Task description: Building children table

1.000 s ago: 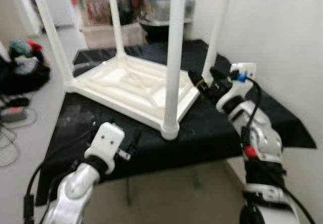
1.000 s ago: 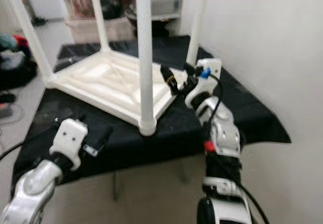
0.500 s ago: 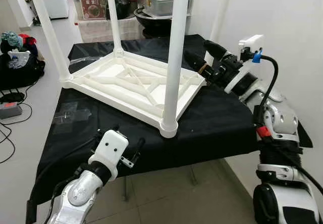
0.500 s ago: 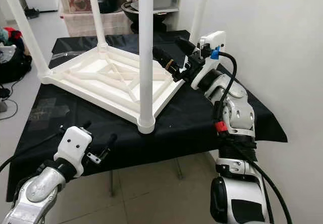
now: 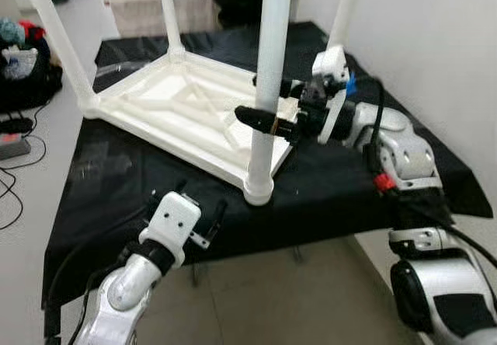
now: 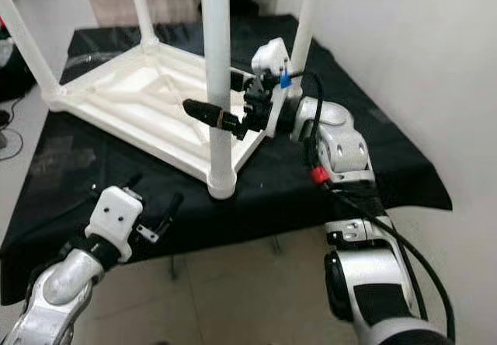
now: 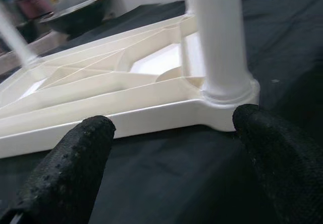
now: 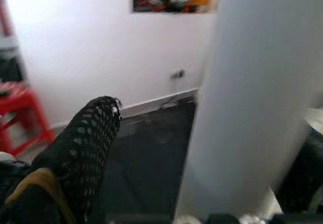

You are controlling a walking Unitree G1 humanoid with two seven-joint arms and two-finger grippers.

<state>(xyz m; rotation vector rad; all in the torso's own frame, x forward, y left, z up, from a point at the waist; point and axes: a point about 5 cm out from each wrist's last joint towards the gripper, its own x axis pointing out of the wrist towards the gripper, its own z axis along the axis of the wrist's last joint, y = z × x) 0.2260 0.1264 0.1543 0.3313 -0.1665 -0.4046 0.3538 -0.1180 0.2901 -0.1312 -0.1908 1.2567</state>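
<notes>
A white children's table (image 5: 178, 112) lies upside down on a black-clothed work table (image 5: 334, 189), with its legs pointing up. My right gripper (image 5: 264, 104) reaches in from the right and stands open astride the nearest leg (image 5: 268, 42), about halfway up it. One finger passes in front of the leg and one behind. In the right wrist view the leg (image 8: 252, 108) stands between the fingers (image 8: 81, 148), with a gap on one side. My left gripper (image 5: 200, 199) is open and hovers at the cloth's front edge, pointing at that leg's base (image 7: 222, 90).
Storage boxes (image 5: 155, 3) stand behind the work table. A dark bag (image 5: 23, 57) and cables (image 5: 12, 135) lie on the floor to the left. A white wall (image 5: 435, 50) runs close along the right side.
My right gripper has swung left from the upturned table's right edge to straddle the nearest leg. The left gripper has hardly moved. The camera has shifted.
</notes>
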